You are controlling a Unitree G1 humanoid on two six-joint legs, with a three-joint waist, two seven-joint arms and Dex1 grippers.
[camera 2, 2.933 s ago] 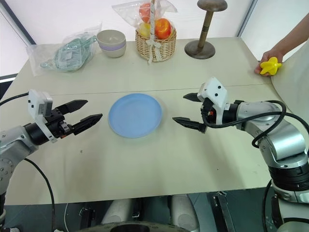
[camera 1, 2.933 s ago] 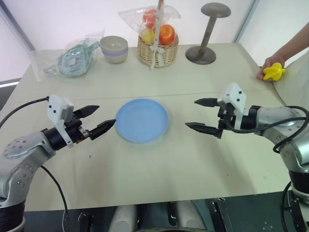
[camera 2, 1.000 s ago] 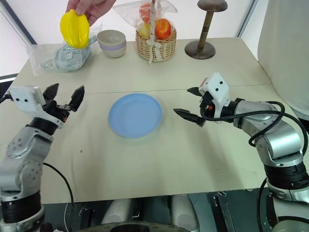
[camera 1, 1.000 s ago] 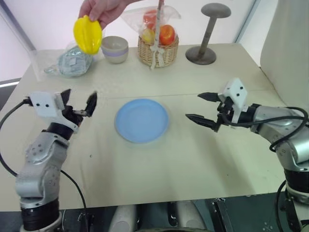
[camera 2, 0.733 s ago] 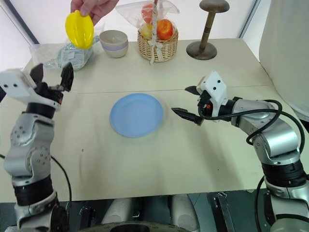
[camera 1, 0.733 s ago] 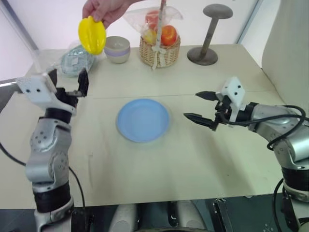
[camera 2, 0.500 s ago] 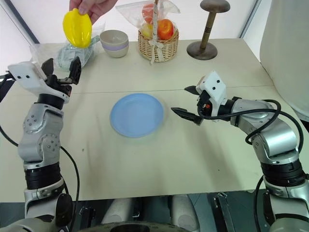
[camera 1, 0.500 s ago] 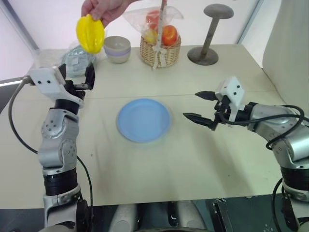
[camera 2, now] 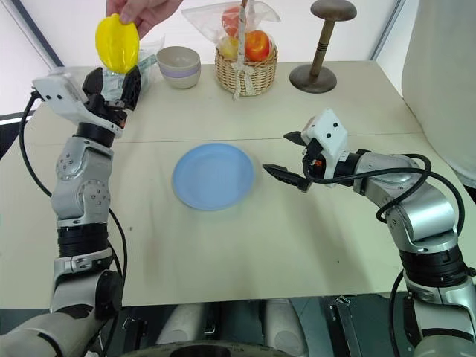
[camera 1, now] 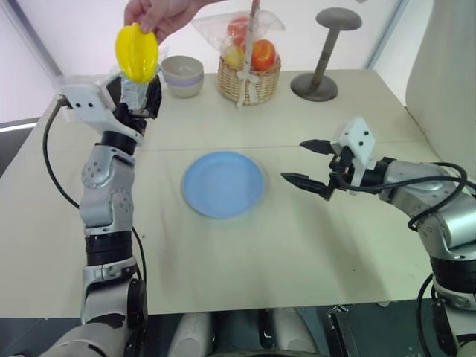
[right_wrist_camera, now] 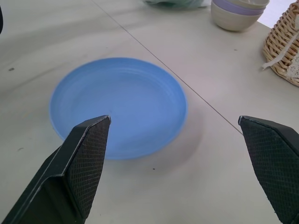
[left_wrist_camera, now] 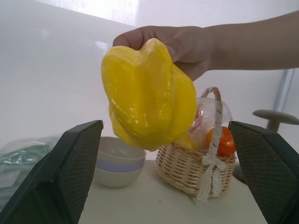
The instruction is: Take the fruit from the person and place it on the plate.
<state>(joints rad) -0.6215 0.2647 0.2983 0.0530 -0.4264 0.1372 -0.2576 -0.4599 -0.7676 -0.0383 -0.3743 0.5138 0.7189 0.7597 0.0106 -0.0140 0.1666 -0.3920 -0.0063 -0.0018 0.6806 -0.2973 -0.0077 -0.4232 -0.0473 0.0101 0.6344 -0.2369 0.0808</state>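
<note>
Presently, nearest the robot, the right pincer (camera 1: 303, 162) hangs well above the tabletop (camera 1: 245, 282) on the right side, fingers spread wide and gripping nothing, aimed toward the middle. The plate (camera 1: 223, 184) lies flat on the tabletop at centre, just beyond those fingertips and apart from them; its surface carries nothing, as the right wrist view confirms (right_wrist_camera: 119, 105). On the left side the left arm is raised, and the left pincer (camera 2: 113, 87) stands spread to its full width, tilted upward, with its two fingers (left_wrist_camera: 70, 172) to either side of and below the fruit (camera 1: 137, 52). The fruit is in the air above the far left part of the tabletop, pinched at its upper end by the person's hand (camera 1: 158, 13); the left wrist view shows it between the lines of the two fingers, with clear gaps on both sides and no contact with either. Farther back on the tabletop stand a grey-lilac bowl (camera 1: 183, 74), a clear bag with green contents (camera 2: 126, 78) beside it, a wicker basket (camera 1: 249, 74) holding round red, orange and yellow fruits under clear wrap, and a dark stand with a disc top (camera 1: 323, 50) to the far right.
</note>
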